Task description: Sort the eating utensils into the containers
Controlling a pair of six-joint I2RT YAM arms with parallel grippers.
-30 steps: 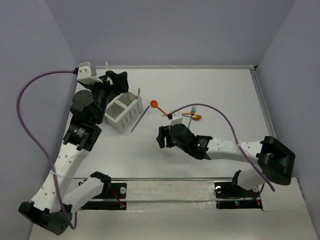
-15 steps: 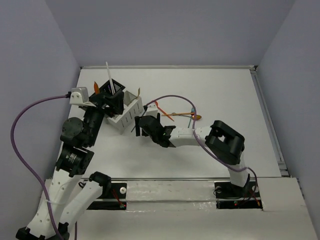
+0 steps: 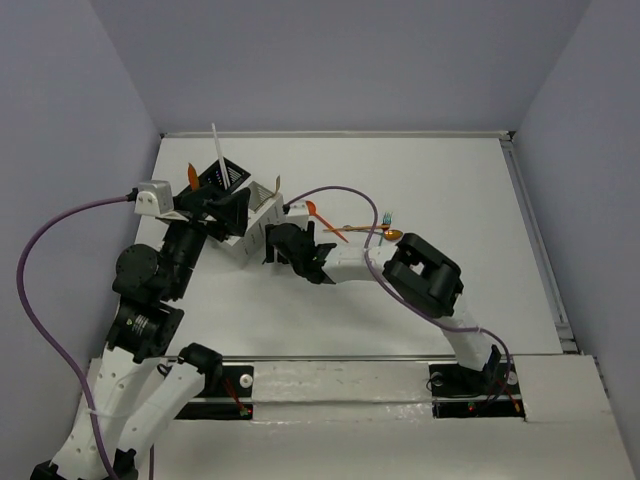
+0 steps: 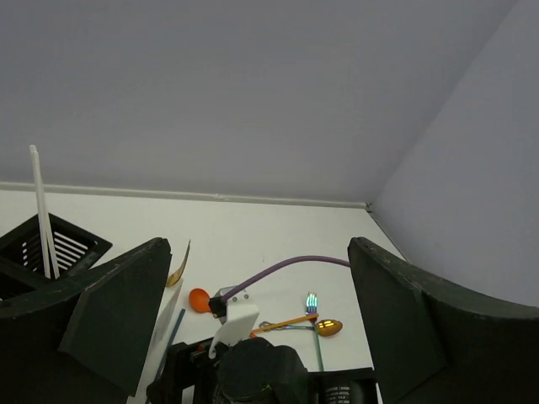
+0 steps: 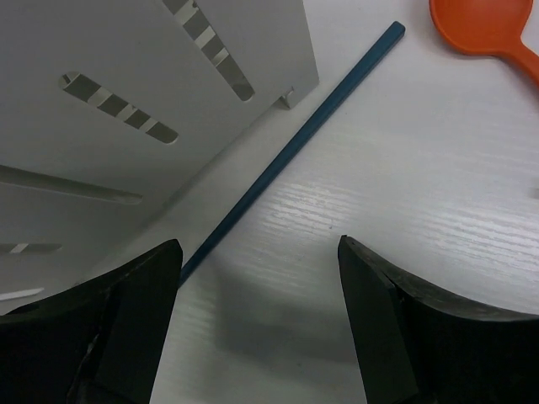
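The white container (image 3: 256,214) stands upright beside the upright black container (image 3: 224,177), which holds a white stick (image 3: 215,148) and an orange utensil (image 3: 192,174). A gold utensil (image 3: 277,184) pokes out of the white one. My right gripper (image 5: 257,324) hangs open and low over the table, next to a dark teal stick (image 5: 286,151) that lies against the white container (image 5: 126,93). An orange spoon (image 5: 484,25) lies just beyond. My left gripper (image 3: 238,212) is open and holds nothing, above the white container. It looks over the right wrist.
An orange stick (image 3: 350,232), a gold spoon (image 3: 394,235) and a teal fork (image 3: 386,218) lie crossed to the right of the orange spoon (image 3: 310,208). The right arm's purple cable (image 3: 330,195) arcs over them. Grey walls close the table at the back and on both sides.
My right arm swung left across the table to the white container and its jaws widened. My left arm drew back from the containers, so the black one now shows.
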